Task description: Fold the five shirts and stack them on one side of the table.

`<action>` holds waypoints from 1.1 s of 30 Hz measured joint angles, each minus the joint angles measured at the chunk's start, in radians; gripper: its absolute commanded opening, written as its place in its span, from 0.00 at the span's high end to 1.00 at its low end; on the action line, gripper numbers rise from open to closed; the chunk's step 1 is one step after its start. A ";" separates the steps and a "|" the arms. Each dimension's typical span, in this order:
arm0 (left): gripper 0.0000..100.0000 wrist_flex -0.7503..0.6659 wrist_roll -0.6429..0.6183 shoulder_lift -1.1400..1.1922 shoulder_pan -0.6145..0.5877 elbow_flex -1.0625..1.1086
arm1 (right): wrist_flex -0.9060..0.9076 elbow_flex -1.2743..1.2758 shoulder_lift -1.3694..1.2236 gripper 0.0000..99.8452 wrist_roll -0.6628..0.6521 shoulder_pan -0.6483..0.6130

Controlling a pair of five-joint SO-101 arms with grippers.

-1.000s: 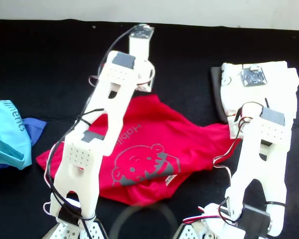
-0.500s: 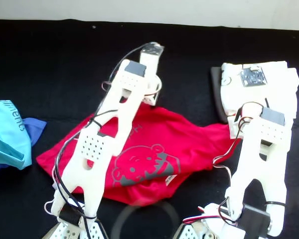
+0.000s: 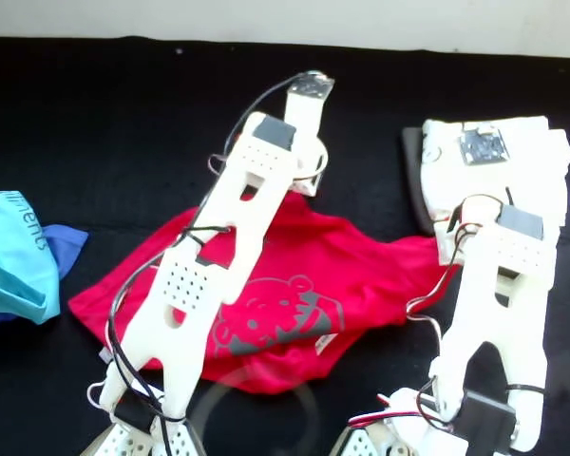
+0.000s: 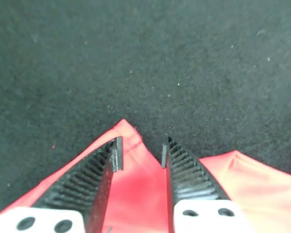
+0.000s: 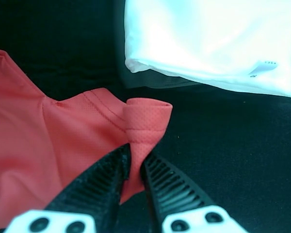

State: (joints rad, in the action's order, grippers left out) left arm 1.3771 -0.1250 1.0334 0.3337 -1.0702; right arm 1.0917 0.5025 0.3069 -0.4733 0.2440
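A red shirt (image 3: 361, 266) with a grey print lies spread in the middle of the black table. My left gripper (image 4: 141, 148) stands open over the shirt's far edge (image 4: 136, 194), with red cloth showing between its fingers and bare table beyond. My right gripper (image 5: 136, 158) is shut on the red sleeve's hem (image 5: 145, 114); in the high view it sits at the shirt's right tip (image 3: 446, 249). A folded white shirt (image 3: 532, 161) lies at the far right on a dark grey one (image 3: 413, 190), just beyond the right gripper.
A cyan shirt (image 3: 14, 256) and a blue shirt (image 3: 66, 242) lie crumpled at the table's left edge. The white shirt (image 5: 208, 39) and its dark underlayer (image 5: 150, 80) lie close past the held sleeve. Bare black table stretches along the far side.
The left arm has swung to the right along the shirt's far edge. The right arm and the sleeve in it have stayed put.
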 measured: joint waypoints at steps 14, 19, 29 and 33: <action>0.86 0.097 0.044 0.063 -0.021 -0.060 | 0.000 0.000 0.000 0.99 0.000 0.000; 0.86 0.183 0.044 0.064 -0.023 -0.161 | 0.000 0.000 0.000 0.99 0.000 0.000; 0.86 0.210 0.044 0.107 -0.040 -0.226 | 0.000 0.000 0.000 0.99 0.000 0.000; 0.86 0.210 0.044 0.164 -0.044 -0.226 | 0.000 0.000 0.000 0.99 0.000 0.000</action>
State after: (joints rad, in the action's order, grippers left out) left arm 1.5873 -0.0806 1.1976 0.2892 -1.2958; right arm 1.0917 0.5025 0.3069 -0.4733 0.2440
